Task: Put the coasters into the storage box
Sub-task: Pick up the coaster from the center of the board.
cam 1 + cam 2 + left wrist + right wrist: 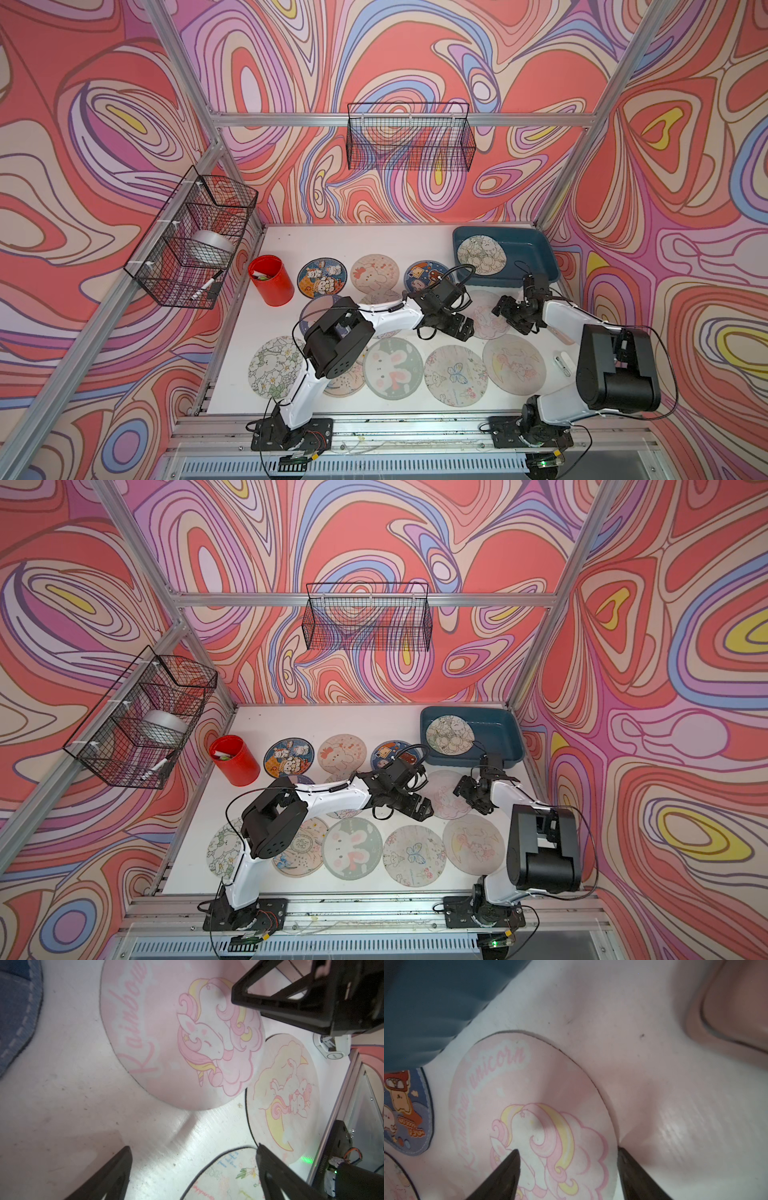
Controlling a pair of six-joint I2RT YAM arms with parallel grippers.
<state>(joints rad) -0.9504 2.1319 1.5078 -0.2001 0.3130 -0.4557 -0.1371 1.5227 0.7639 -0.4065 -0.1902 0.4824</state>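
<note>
Left gripper [193, 1146] wide open above table among coasters. Right gripper [568, 1149] open, jaws straddling rim of pink unicorn coaster [542, 1084]. One coaster [482, 254] lies in storage box [530, 249], other coasters [392, 368] on table.

left hand [192, 1146] spread wide, right hand [568, 1149] parted
</note>
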